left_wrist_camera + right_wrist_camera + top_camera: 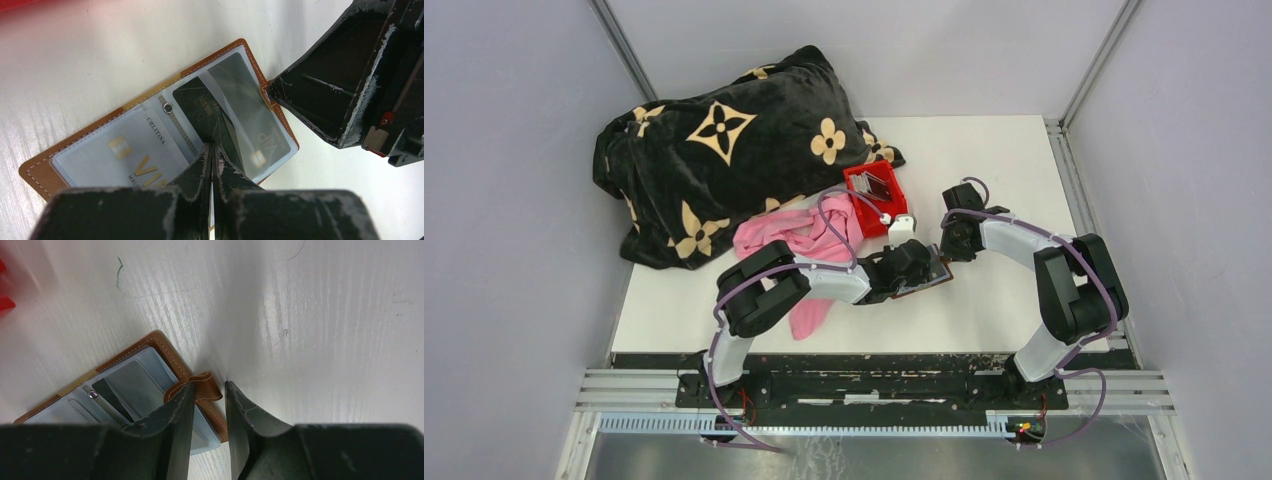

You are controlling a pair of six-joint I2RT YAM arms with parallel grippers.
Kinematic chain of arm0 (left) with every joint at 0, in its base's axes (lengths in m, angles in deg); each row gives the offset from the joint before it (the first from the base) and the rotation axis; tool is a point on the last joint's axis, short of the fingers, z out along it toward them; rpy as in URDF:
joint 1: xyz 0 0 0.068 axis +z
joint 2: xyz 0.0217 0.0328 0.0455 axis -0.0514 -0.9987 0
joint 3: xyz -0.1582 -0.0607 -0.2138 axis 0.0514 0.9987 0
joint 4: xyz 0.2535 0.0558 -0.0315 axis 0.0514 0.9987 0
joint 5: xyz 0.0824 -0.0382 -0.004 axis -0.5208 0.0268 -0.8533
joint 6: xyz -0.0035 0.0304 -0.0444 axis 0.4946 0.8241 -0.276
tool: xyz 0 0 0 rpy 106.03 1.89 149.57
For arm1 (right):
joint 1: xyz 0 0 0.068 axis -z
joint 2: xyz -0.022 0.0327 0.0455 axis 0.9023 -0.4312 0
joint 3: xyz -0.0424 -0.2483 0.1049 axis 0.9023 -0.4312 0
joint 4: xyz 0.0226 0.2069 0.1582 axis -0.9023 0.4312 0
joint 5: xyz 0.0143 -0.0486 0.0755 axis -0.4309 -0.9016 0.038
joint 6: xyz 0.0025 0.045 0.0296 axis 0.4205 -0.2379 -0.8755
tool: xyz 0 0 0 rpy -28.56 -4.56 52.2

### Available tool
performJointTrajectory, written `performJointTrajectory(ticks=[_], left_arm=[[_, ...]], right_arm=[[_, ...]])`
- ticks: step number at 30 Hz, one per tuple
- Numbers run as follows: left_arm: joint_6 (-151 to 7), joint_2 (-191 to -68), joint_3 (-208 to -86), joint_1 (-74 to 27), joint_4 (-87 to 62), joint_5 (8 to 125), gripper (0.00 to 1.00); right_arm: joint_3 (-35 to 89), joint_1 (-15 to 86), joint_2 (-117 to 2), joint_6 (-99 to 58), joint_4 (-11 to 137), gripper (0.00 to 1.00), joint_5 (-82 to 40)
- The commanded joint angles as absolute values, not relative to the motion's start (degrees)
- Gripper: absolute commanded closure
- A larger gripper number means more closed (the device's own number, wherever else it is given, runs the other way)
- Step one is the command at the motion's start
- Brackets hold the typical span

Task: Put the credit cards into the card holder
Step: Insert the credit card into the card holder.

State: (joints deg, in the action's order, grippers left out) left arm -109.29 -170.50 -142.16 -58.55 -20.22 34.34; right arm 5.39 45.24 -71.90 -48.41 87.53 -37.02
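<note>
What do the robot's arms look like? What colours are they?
The left arm and right arm have chunky black joints joined by white shells. Thin purple cables loop along both. The left gripper and right gripper have black, wedge-shaped fingers scuffed with whitish scratches. A small red spot sits on the right one's side.
</note>
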Motion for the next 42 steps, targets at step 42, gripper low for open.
performJointTrajectory(ticks=[42], left_arm=[[-102.6, -151.3, -131.8, -56.3, -12.8, 24.5, 0.81]], right_arm=[[9.4, 44.1, -65.1, -47.1, 91.3, 0.34, -40.8]])
